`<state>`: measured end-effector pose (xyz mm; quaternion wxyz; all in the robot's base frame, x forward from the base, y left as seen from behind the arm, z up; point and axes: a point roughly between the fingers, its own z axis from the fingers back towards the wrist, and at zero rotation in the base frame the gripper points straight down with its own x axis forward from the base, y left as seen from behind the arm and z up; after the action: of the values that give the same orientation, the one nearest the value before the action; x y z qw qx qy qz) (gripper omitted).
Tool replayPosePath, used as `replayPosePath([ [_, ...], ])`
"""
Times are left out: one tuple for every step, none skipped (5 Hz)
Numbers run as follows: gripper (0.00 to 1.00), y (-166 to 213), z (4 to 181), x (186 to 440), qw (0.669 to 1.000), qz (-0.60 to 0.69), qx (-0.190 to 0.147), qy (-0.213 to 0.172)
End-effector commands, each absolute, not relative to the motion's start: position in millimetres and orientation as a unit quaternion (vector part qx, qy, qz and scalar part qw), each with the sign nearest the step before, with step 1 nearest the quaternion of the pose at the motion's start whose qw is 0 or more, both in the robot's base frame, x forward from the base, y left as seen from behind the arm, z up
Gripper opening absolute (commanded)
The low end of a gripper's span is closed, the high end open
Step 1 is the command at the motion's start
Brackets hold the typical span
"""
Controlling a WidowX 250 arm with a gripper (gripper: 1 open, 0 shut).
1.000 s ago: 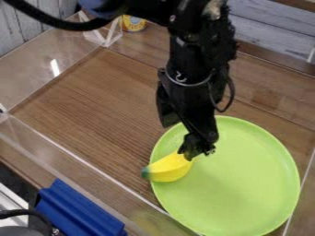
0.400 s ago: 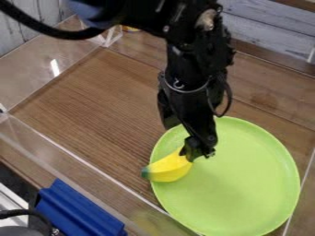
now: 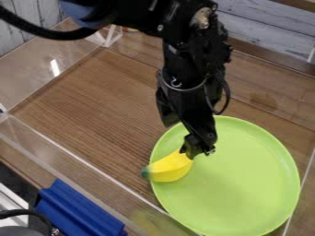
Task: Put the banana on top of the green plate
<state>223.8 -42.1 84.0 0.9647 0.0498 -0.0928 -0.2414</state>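
One banana [image 3: 169, 168], one plate [image 3: 246, 180], lower right. Banana lies on the plate's left rim. One gripper [image 3: 197, 146] just above it, jaws apart, empty.

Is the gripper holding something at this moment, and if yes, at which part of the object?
Nothing is held. The gripper is open just above the banana, which lies free at the left rim of the green plate.
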Motion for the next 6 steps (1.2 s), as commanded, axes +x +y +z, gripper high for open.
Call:
replayPosePath([
  [1.0,-44,84.1,228,0.965,-0.233,0.046,-0.111],
  [1.0,-48,75.3,229,0.966,-0.229,0.041,-0.112],
  [1.0,-51,65.6,230,0.967,-0.226,0.037,-0.111],
  [1.0,-53,55.2,232,0.968,-0.224,0.035,-0.111],
  [1.0,-54,45.2,234,0.968,-0.223,0.034,-0.111],
  [1.0,-54,39.3,236,0.968,-0.223,0.033,-0.11],
])
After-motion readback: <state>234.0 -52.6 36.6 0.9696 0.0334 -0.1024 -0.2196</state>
